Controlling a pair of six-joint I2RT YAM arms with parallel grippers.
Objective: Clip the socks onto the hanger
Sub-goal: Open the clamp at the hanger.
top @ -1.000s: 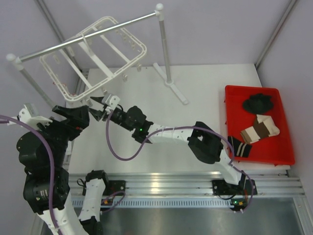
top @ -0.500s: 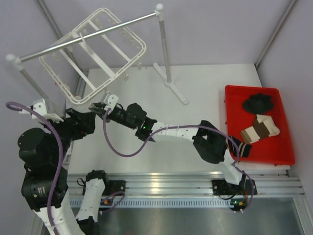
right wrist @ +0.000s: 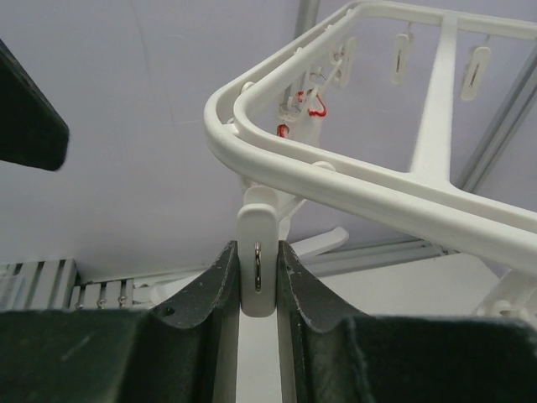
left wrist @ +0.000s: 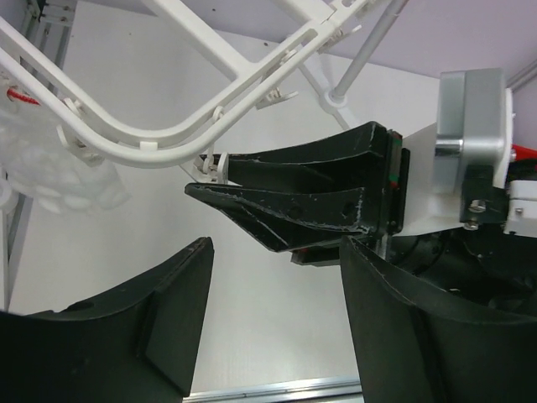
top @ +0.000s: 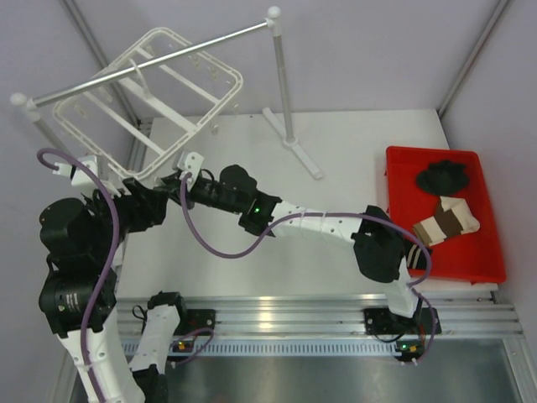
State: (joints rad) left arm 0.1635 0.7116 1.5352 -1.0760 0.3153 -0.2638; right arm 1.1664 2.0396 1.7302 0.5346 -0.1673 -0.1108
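Note:
The white hanger (top: pixel 147 92) hangs tilted from the grey rail at the back left. My right gripper (top: pixel 168 180) reaches far left and is shut on one white clip (right wrist: pixel 258 273) under the hanger's near corner (right wrist: pixel 277 143); its fingers (right wrist: pixel 220 277) squeeze the clip from both sides. My left gripper (top: pixel 153 203) is just below and left of it, open and empty (left wrist: pixel 277 319), with the right gripper's black fingers (left wrist: pixel 310 193) and the hanger frame (left wrist: pixel 168 138) right above it. A black sock with thin stripes (top: pixel 422 254) lies in the red tray, partly hidden by my right arm.
The red tray (top: pixel 487 269) at the right also holds a bunched black sock (top: pixel 445 176) and a brown and cream striped sock (top: pixel 445 222). The grey rail (top: pixel 151 59) stands on upright poles, one with a foot (top: pixel 294 147) mid-table. Purple cables loop near both arms.
The hanger has swung to the left. My right gripper closed with the clip between its fingers. My left arm has moved closer under the right gripper.

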